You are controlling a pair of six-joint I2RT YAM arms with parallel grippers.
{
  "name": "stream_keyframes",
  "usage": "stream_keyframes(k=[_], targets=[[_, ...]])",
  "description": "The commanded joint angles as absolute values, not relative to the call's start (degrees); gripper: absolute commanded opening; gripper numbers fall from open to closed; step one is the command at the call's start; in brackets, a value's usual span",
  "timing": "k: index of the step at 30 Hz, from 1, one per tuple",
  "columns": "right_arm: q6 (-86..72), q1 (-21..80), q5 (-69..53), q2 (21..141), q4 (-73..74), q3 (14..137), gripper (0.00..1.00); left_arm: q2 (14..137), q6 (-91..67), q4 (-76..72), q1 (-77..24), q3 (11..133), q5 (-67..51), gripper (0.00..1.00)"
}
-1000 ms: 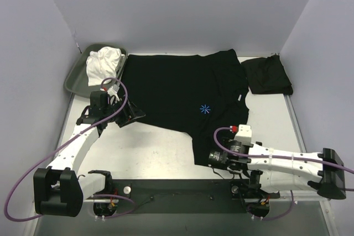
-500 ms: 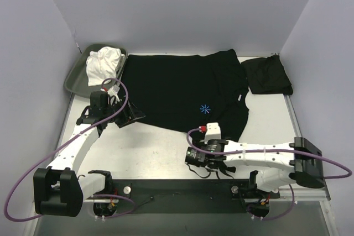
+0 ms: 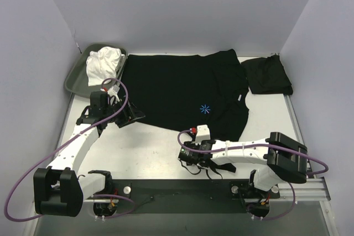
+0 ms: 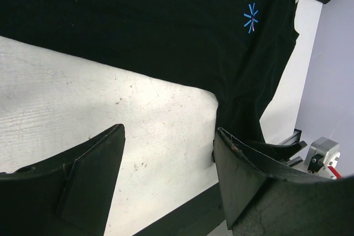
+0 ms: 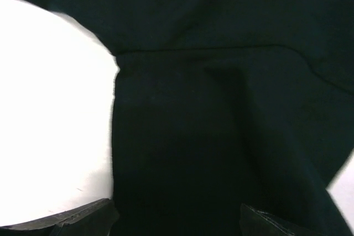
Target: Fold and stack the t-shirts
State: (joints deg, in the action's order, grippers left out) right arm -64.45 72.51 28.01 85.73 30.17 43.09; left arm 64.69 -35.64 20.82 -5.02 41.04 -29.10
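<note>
A black t-shirt (image 3: 177, 87) with a small blue mark (image 3: 205, 109) lies spread flat across the table's middle. A second black t-shirt (image 3: 267, 75) lies folded at the back right. My left gripper (image 3: 134, 115) stands open at the spread shirt's near left edge; in the left wrist view the gripper (image 4: 168, 132) has bare table between its fingers and the shirt (image 4: 166, 20) lies beyond. My right gripper (image 3: 185, 156) hangs open low over the shirt's near hanging part. In the right wrist view the gripper (image 5: 176, 209) has black cloth (image 5: 182, 136) spanning the gap between its fingers.
A shallow grey-green tray (image 3: 73, 78) at the back left holds a crumpled white cloth (image 3: 102, 63). Purple walls close in the table on both sides and at the back. A dark rail (image 3: 166, 189) runs along the near edge between the arm bases.
My right arm has swung left along the near edge, carrying its open gripper to the shirt's near lower part. The left arm and both shirts have not moved.
</note>
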Motion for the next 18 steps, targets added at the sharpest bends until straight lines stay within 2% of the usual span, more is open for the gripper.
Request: stream_keyframes(k=[1,8,18], targets=[[-62.4,71.5,25.1,88.3,24.2,40.5,1.00,64.7,-34.5,20.0,-4.6,41.3,-29.0,0.75],[-63.4,72.2,20.0,91.2,17.6,37.9,1.00,64.6,-34.5,20.5,-4.4,42.0,-29.1,0.75],[-66.0,78.6,16.2,90.0,18.9,38.5,1.00,63.6,-33.7,21.6,-4.0,42.2,-29.4,0.75]])
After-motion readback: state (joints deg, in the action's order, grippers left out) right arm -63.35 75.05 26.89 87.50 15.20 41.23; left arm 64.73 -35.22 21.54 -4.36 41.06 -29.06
